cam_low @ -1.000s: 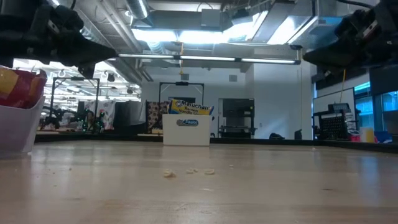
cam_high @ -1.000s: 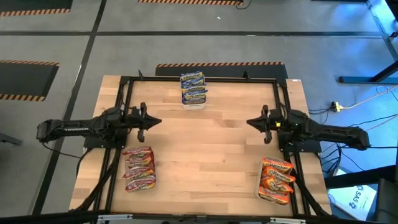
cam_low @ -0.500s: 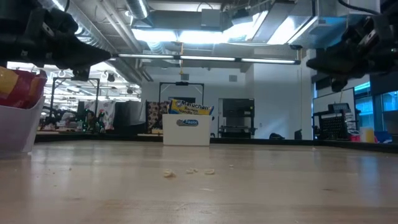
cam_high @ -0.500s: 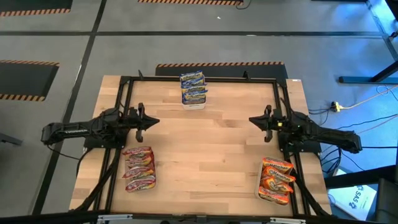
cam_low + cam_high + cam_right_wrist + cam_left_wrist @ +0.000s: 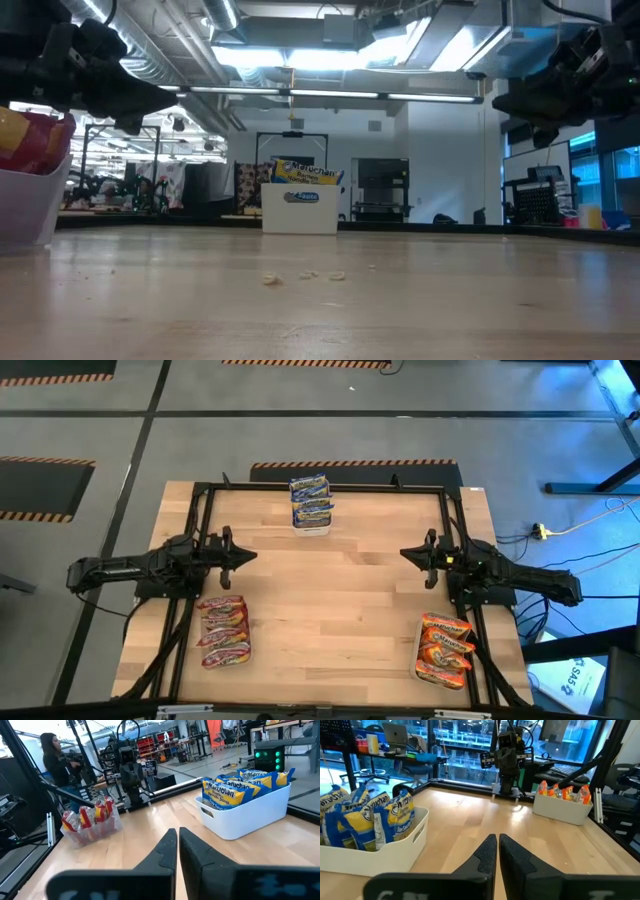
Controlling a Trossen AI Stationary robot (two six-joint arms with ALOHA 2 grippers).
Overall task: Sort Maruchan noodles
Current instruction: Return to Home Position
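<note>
The Maruchan noodles are sorted by colour into three open bins on the counter (image 5: 330,610), a pale wood-plank top with a dark frame round it.

- Blue packs (image 5: 311,500): glossy flat rectangular packets printed with yellow noodles, standing on edge in a row in a white bin (image 5: 250,815) with rounded corners and smooth opaque walls, at the middle of the far edge.
- Red packs (image 5: 223,630): crinkled film packets, set side by side in a clear bin (image 5: 95,832) at the near left corner.
- Orange packs (image 5: 444,648): packed the same way in a pale bin (image 5: 560,810) at the near right corner.

No packet lies loose on the counter. A few small crumbs (image 5: 305,276) lie on the bare wood in the low view.

The left gripper (image 5: 248,556) hangs above the left side of the counter, pointing inward, its fingers (image 5: 487,855) pressed together on nothing. The right gripper (image 5: 404,554) faces it from the right side, fingers (image 5: 167,850) likewise closed and empty. Both are well apart from every bin.

A person (image 5: 55,760) stands beyond the counter, seen in the right wrist view.
</note>
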